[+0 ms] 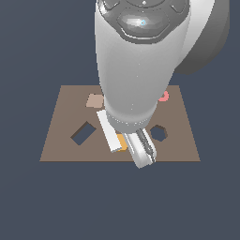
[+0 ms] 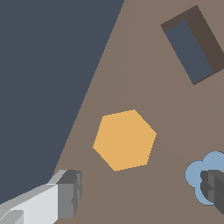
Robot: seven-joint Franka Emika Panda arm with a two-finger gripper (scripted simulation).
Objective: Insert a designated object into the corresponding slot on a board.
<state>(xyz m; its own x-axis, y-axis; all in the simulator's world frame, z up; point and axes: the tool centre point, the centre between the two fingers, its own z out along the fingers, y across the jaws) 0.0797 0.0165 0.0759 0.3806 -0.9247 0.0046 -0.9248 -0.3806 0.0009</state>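
Low in the centre of the exterior view, the gripper [image 1: 123, 141] hangs over the near edge of the brown board [image 1: 61, 140], the arm's big grey body hiding much of the board's middle; between the white bar [image 1: 108, 131] and the grey finger peeks a sliver of the orange hexagonal block [image 1: 122, 140], lying flat on the board. To its right sits the dark hexagonal slot [image 1: 159, 133], apart from the block; at centre left is the rectangular cutout [image 1: 83, 133]; a tan piece [image 1: 95, 100] and a pink ring [image 1: 163, 97] lie along the far edge. Seen from the wrist, the jaws stand wide apart, one on each side of the block [image 2: 124, 140], neither touching it and holding nothing; a blue scalloped piece [image 2: 199, 170] lies partly under the darker finger [image 2: 214, 186].
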